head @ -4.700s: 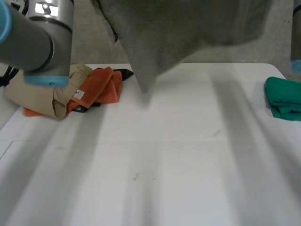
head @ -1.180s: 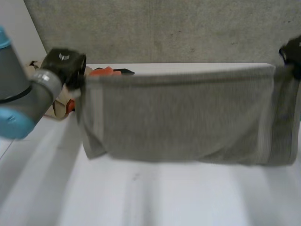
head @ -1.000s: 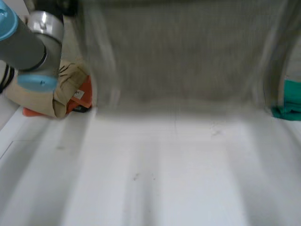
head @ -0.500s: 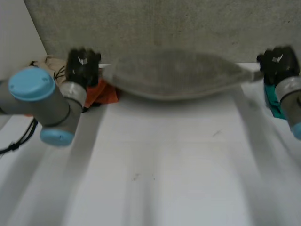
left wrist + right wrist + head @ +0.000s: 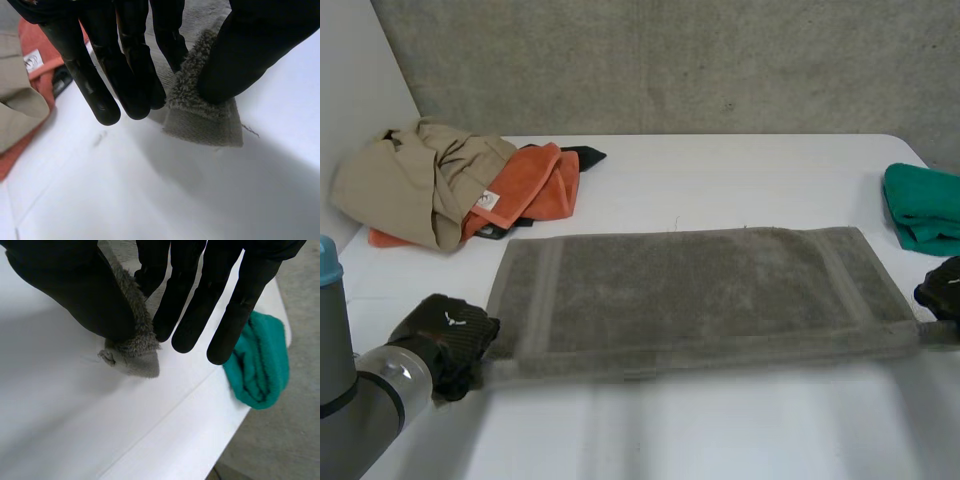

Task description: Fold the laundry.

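A grey towel (image 5: pixel 690 285) lies spread flat on the white desk (image 5: pixel 720 180), held at both near corners. The left hand (image 5: pixel 445 340) pinches the near left corner between thumb and fingers, and the right hand (image 5: pixel 942 290) grips the near right corner likewise. A beige garment (image 5: pixel 415 180) and an orange cloth (image 5: pixel 535 185) sit heaped at far left, a folded green cloth (image 5: pixel 925 205) at far right.

Nothing is legible: the white tag (image 5: pixel 486 200) on the orange cloth (image 5: pixel 535 180), at ten o'clock from the grey towel (image 5: pixel 690 285), bears print too small to read.
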{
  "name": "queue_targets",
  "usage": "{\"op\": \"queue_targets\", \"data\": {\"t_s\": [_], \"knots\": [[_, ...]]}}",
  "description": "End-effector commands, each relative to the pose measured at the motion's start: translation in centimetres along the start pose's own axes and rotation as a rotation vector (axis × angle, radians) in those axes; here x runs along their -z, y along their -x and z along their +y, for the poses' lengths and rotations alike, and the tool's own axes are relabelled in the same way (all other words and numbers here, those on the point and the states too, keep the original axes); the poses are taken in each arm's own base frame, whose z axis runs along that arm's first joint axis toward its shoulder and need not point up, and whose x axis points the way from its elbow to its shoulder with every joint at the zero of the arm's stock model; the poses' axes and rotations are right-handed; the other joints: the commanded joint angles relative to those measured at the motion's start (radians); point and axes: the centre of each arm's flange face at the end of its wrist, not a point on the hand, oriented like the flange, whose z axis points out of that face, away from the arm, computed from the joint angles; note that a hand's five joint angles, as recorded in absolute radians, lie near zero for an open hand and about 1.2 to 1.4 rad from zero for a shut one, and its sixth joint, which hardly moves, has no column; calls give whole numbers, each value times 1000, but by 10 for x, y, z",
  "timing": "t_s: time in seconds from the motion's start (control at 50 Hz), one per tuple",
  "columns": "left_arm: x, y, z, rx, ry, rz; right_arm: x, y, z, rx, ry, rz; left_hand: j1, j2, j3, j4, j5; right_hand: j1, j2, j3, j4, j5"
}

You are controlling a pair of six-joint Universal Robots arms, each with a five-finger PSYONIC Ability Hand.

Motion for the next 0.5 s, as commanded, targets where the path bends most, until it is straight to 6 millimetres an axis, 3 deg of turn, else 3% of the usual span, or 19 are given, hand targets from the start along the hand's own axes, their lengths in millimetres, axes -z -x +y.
{"op": "queue_targets", "data": {"t_s": [0.02, 0.12, 0.26, 0.46, 0.48, 0.5], "knots": [[-52, 9, -26, 3, -151, -90, -46, -5, -10, -83, -106, 103, 273, 198, 203, 195, 231, 273, 219, 202, 196, 203], [-97, 20, -49, 34, -245, -164, -74, -4, -36, -94, -225, 168, 273, 198, 203, 195, 231, 273, 219, 202, 196, 203], [-153, 28, -69, 53, -257, -232, -127, -10, -49, -90, -263, 230, 273, 198, 203, 195, 231, 273, 219, 202, 196, 203], [-187, 33, -86, 58, -300, -279, -174, -8, -62, -69, -273, 276, 273, 198, 203, 195, 231, 273, 219, 202, 196, 203], [-189, 32, -91, 57, -317, -282, -179, -9, -63, -73, -280, 284, -23, -98, -94, -101, -65, 77, 23, 6, -1, 6], [-189, 31, -94, 56, -327, -284, -182, -9, -65, -73, -283, 289, -428, -502, -498, -505, -469, -341, -395, -412, -418, -412]]}}
